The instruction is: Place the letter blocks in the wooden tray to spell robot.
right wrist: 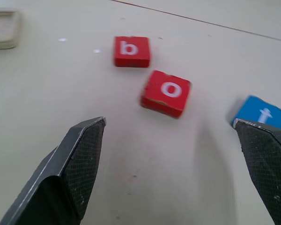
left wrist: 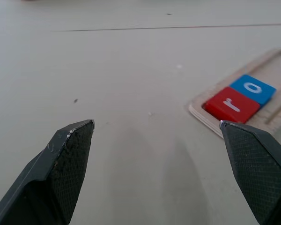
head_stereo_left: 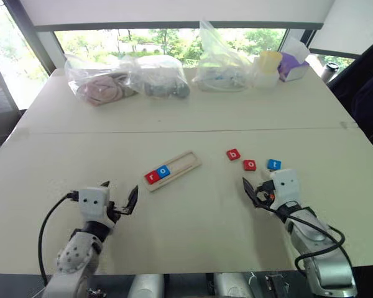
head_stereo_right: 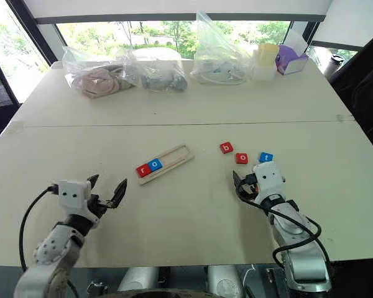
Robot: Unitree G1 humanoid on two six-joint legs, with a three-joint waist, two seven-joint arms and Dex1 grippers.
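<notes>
Right gripper (head_stereo_right: 247, 181): fingers spread wide, empty, hovering low over the desk (head_stereo_right: 193, 223) toward its right side, just short of three loose blocks; placement judged to suit a reach for the next letter.

Left gripper (head_stereo_right: 105, 191): fingers spread wide, empty, over the near left part of the desk, pointing toward the tray's filled end; nothing held.

Wooden tray (head_stereo_left: 185, 161): long, narrow, pale wood strip with a shallow groove, lying at a slant near the middle of the desk. Two places filled at its nearer, left end; the remaining groove is bare, so the word is judged under half done.

Red "r" block (left wrist: 232, 105): flat square tile, white lowercase letter, seated at the tray's end.

Blue "o" block (left wrist: 253, 88): same form, touching the "r" block, second in the groove.

Red "b" block (right wrist: 131, 51): loose on the desk, right of the tray and apart from it; judged the next one wanted.

Red "o" block (right wrist: 166, 93): loose, just beside the "b" block, turned slightly askew.

Blue "t" block (right wrist: 264, 114): loose, nearest the right gripper, beside its outer finger.

Far edge of desk: clear plastic bags (head_stereo_left: 127, 79) of assorted goods, a yellow cup (head_stereo_left: 268, 62); not part of the job.
</notes>
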